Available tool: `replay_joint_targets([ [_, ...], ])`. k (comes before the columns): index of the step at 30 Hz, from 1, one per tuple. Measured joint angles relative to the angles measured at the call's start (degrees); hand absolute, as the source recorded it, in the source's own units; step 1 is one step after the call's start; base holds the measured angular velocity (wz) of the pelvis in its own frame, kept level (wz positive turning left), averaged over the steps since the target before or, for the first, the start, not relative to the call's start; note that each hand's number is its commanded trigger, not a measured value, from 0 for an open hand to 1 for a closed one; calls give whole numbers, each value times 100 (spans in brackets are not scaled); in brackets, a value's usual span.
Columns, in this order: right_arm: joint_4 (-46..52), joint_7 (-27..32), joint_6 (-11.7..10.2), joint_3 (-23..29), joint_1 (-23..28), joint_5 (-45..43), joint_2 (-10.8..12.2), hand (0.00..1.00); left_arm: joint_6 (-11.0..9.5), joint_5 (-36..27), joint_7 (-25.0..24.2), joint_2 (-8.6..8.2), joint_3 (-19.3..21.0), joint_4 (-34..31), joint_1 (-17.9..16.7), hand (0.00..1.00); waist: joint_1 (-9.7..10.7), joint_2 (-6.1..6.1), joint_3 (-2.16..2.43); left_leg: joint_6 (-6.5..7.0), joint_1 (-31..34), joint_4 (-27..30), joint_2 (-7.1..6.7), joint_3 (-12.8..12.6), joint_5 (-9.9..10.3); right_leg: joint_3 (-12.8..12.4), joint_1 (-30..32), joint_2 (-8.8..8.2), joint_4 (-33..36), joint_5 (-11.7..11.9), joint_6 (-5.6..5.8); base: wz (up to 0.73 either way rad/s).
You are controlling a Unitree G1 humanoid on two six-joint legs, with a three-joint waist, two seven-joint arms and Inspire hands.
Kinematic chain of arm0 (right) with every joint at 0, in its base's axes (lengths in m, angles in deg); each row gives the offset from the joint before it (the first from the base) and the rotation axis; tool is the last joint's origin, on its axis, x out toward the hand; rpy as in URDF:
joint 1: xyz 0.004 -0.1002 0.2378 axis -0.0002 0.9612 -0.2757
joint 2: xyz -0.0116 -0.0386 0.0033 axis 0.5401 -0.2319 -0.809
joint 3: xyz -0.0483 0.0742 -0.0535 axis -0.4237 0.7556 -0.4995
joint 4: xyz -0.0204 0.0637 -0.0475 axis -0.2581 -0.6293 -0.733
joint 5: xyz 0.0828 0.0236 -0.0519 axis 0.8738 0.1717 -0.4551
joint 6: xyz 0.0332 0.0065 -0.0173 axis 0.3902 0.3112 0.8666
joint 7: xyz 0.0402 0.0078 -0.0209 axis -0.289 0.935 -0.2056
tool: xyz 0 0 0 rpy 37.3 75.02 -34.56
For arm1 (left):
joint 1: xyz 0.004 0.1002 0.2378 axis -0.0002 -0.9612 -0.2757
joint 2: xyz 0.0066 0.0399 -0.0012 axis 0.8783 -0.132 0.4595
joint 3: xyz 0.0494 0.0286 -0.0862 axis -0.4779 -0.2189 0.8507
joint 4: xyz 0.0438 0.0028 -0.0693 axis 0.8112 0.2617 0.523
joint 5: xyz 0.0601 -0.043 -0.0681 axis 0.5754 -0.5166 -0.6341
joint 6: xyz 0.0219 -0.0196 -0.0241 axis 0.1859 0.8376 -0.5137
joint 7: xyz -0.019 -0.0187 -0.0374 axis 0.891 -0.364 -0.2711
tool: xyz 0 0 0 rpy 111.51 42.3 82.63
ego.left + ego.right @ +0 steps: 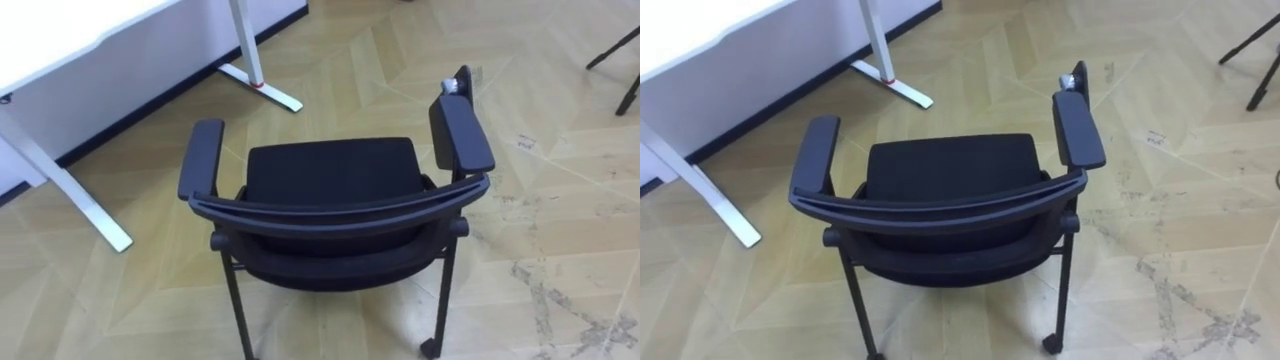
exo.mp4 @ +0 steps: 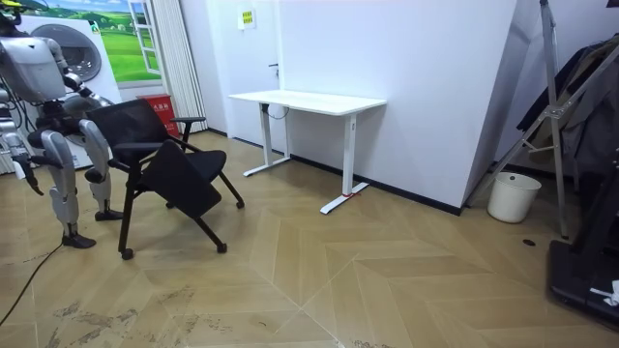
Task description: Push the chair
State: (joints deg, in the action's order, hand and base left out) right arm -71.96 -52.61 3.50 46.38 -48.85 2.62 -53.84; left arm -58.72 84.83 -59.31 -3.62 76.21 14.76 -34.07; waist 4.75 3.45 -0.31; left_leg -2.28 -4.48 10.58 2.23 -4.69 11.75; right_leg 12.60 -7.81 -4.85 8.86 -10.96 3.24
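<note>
One black chair [image 1: 330, 175] stands on the wood floor right in front of the robot. Its backrest [image 1: 335, 212] is nearest the robot and its seat faces the white desk [image 1: 70, 35], so a shove on the backrest would roll it, probably deskward. Whether the hands are spread or curled, I cannot tell.

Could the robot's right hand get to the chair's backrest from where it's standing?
Probably yes: the robot stands right behind the chair, the backrest lies close below its head, and nothing stands between them.
</note>
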Motion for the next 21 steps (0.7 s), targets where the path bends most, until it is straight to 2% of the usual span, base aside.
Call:
replay_joint_targets([
  [3, 0, -1, 0, 70, -7, 2, -49, 0, -6, 3, 171, 136, 16, -37, 153, 0, 18, 23, 16, 0, 17, -8, 0, 1, 0, -7, 31, 0, 2, -11, -2, 0],
  [4, -2, 2, -1, 72, -11, -4, -91, 0, -7, 22, 242, 182, 24, -37, 206, 0, 20, 58, 39, 0, 15, -10, -2, 0, -1, -21, 36, -1, 6, -11, -2, 0],
  [7, -32, 1, -18, 162, -37, -118, -120, 0, -18, 406, 347, 277, 153, -77, 335, 0, 19, 55, 48, 1, -10, -7, 0, 0, -1, -39, 20, 0, 28, -11, -2, 0],
  [11, -11, -5, -34, 240, -71, -415, -129, 0, -102, 728, 468, 391, 163, -561, 386, 0, 6, 44, 32, 1, -9, -6, 0, -13, -1, -75, 47, -2, 70, -11, -2, -1],
  [17, -15, -61, -39, 243, -148, -424, -142, 0, -120, 1249, 582, 416, 139, -1260, 602, 0, 50, 104, 7, 6, 124, 87, 0, 15, 2, -135, 120, 0, 88, -11, -3, 3],
  [21, -21, 5, -39, 237, -174, -405, -141, 0, -131, 1372, 660, 416, 107, -1560, 742, 0, 117, 169, 24, 14, 132, 80, -4, 19, -3, -146, 135, -1, 88, -10, -5, 1],
])
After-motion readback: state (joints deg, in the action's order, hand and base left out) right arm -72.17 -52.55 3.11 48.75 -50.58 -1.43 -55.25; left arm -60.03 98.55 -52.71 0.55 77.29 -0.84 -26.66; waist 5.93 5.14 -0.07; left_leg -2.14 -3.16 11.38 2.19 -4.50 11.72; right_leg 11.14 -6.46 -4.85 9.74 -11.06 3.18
